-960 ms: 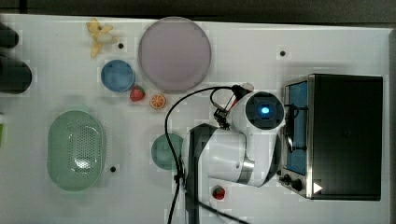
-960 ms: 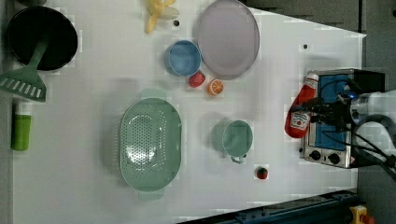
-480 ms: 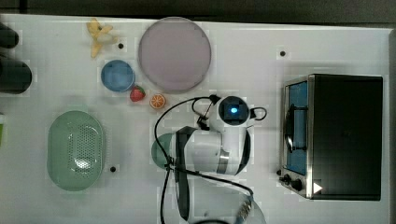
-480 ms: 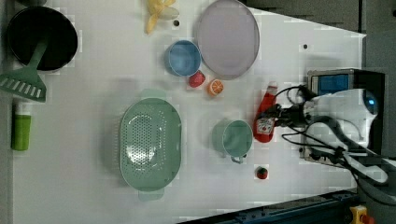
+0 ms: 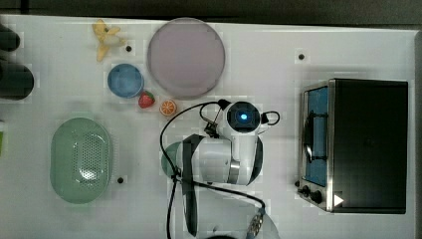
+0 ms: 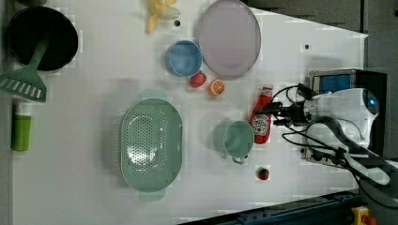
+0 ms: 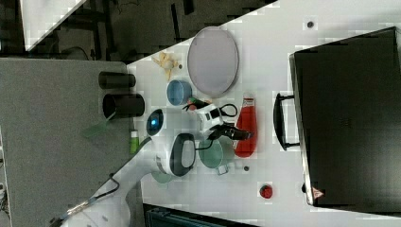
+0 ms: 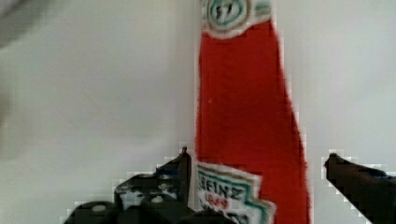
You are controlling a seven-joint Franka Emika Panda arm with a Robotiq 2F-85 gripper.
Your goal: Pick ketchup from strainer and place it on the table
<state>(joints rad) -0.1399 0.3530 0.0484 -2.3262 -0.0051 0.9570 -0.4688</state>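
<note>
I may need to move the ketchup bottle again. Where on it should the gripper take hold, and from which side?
Probably across the wide labelled body of the ketchup, coming straight down from above. It lies flat on the table, tapering towards its cap, so the neck offers less to hold. The teal cup lies very close beside it in the left view, so that finger needs care.

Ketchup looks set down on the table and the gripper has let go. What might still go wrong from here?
The gripper is open, but one finger still sits against the ketchup bottle, with the other apart from it. A sideways retreat may drag or roll the bottle. The bottle also lies right beside the green cup, so a nudge could push it into the cup. The strainer is well clear.
</note>
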